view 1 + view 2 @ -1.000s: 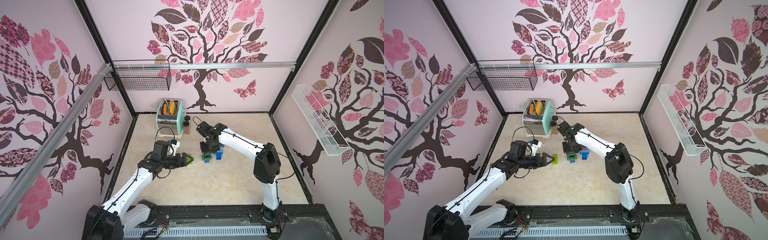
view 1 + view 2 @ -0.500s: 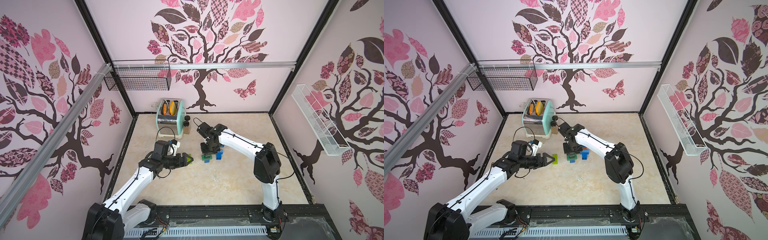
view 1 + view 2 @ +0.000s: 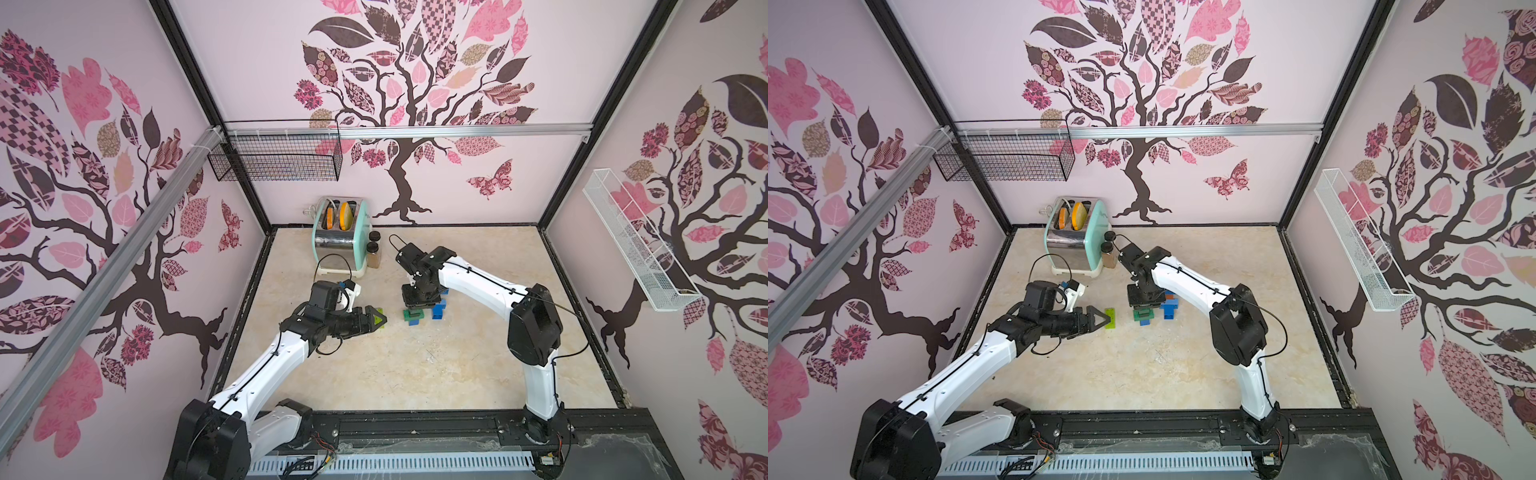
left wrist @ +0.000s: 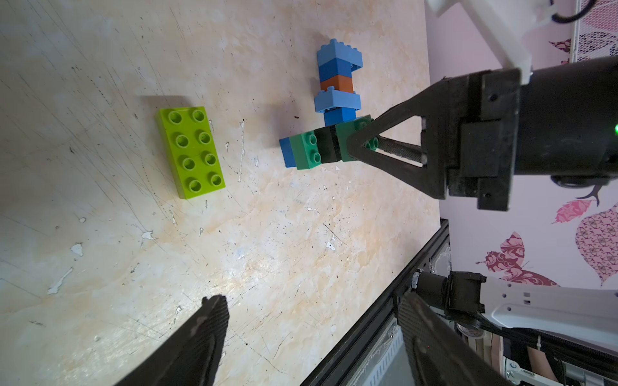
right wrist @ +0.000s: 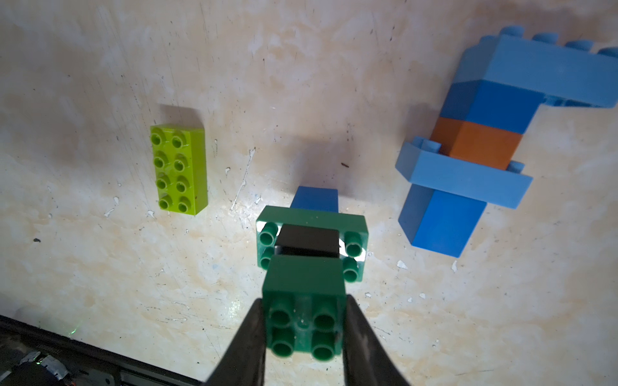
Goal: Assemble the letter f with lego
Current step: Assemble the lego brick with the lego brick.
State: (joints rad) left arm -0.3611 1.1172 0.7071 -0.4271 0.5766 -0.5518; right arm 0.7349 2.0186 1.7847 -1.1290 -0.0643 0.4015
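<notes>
Right claw (image 5: 302, 322): pinching green brick (image 5: 302, 280) atop stack (image 5: 314, 219). Left claw (image 4: 311, 300): spread, near lime brick (image 4: 190, 152) on counter (image 4: 301, 234).

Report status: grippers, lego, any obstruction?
Right gripper shut on dark green brick atop the green-black stack. Left gripper open, empty, near lime brick. Blue-orange assembly lying beside stack. Nothing in the way.

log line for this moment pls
left gripper: open, by lime brick | right gripper: shut on green stack | blue stack: on table, apart
</notes>
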